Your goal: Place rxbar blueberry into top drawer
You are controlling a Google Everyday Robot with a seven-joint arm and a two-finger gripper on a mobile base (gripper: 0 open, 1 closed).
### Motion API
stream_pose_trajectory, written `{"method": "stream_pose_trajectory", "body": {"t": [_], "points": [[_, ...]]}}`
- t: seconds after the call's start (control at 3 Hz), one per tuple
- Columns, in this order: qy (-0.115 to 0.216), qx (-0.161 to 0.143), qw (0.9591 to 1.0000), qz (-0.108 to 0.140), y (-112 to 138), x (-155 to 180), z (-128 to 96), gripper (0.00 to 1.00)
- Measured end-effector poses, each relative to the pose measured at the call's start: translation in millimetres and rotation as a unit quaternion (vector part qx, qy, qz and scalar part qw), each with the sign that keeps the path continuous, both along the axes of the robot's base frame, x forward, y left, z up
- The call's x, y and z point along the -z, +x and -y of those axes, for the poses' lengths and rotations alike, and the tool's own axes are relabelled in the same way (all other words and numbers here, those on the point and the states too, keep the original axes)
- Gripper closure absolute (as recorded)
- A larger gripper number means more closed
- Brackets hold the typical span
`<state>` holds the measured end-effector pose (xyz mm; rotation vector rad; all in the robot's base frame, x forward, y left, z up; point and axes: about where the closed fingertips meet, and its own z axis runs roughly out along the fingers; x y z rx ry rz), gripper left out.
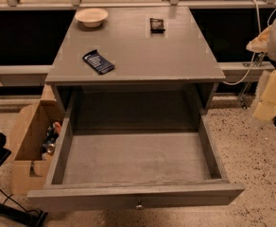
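Observation:
The rxbar blueberry (98, 62), a flat dark navy wrapper with white lettering, lies at an angle on the left part of the grey cabinet top (176, 56). The top drawer (81, 196) is pulled fully out toward me, and nothing shows inside it. A small round metal knob (139, 205) sits on its front panel. My gripper (268, 98) shows as a blurred cream-coloured shape at the right edge of the view. It is beside the cabinet well above drawer height, well away from the bar, and nothing shows in it.
A cream bowl (91, 17) stands at the back left of the cabinet top, and a small black packet (157, 24) lies at the back right. A brown cardboard box (21, 148) holding cans sits on the floor to the left of the drawer. Cables hang at the right.

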<state>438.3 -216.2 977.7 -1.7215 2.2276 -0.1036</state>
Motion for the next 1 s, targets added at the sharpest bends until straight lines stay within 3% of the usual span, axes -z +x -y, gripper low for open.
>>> {"method": "stream_pose_trajectory", "body": {"t": [0.33,0.67,1.0], "points": [[0.002,0.0,1.0,0.002,1.3,0.4,-0.2,0.0],[0.039,0.008,0.9985,0.037,27.6,9.3,-4.8,0.0],[0.107,0.052,0.9904,0.071,87.8,25.2,-13.8,0.0]]}}
